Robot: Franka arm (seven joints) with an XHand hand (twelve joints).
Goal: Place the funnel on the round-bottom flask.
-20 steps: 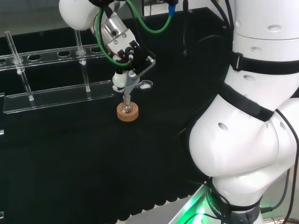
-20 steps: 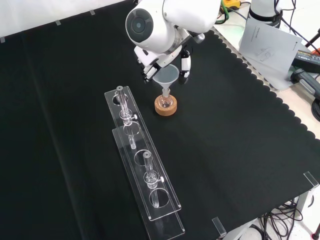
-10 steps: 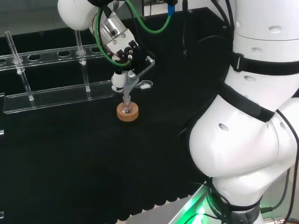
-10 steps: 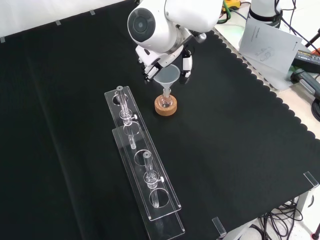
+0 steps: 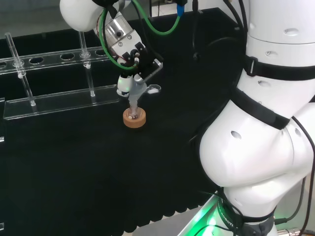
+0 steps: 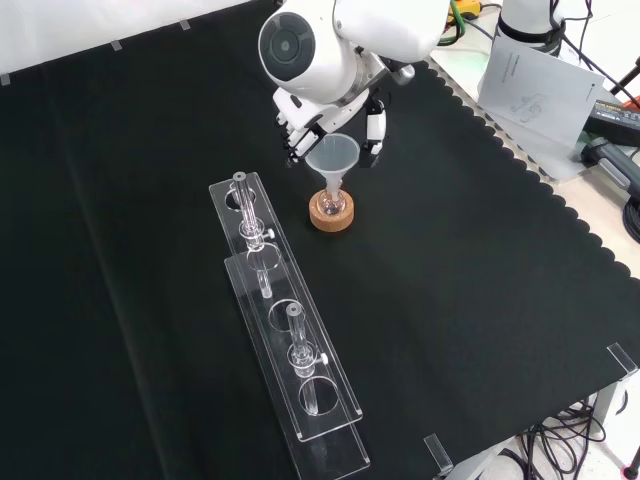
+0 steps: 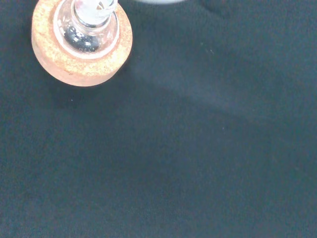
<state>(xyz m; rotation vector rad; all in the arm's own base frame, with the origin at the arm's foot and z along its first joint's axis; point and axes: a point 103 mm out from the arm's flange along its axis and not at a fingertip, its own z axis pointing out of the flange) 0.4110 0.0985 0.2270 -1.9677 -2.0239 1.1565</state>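
While the funnel (image 6: 333, 157) stands with its stem in the neck of the round-bottom flask (image 6: 331, 203), we judge the placement itself to be essentially complete. In the front view, the cone sits upright above the flask, and the flask rests in its cork ring (image 6: 331, 213) near the centre of the black cloth (image 6: 480, 300), just to the right of the far end of the clear tube rack (image 6: 285, 340).

We see the hand (image 6: 372, 128) close behind the funnel's rim in the front view, with a finger on either side of the cone. We cannot tell from these views whether the fingers touch the cone or stand just clear of it, so we do not state whether they are pinching it or spread.

In the head view, the hand (image 5: 129, 83) is directly above the cork ring (image 5: 134, 118), with the funnel stem running down into the flask neck. The wrist view shows the flask (image 7: 86, 32) seated in the ring (image 7: 81, 62), with a clear stem entering its mouth.

What remains, in our judgement:
1. Release the funnel, if it is held.
2. Withdraw the hand upward without tipping the funnel or dragging the flask off its ring.
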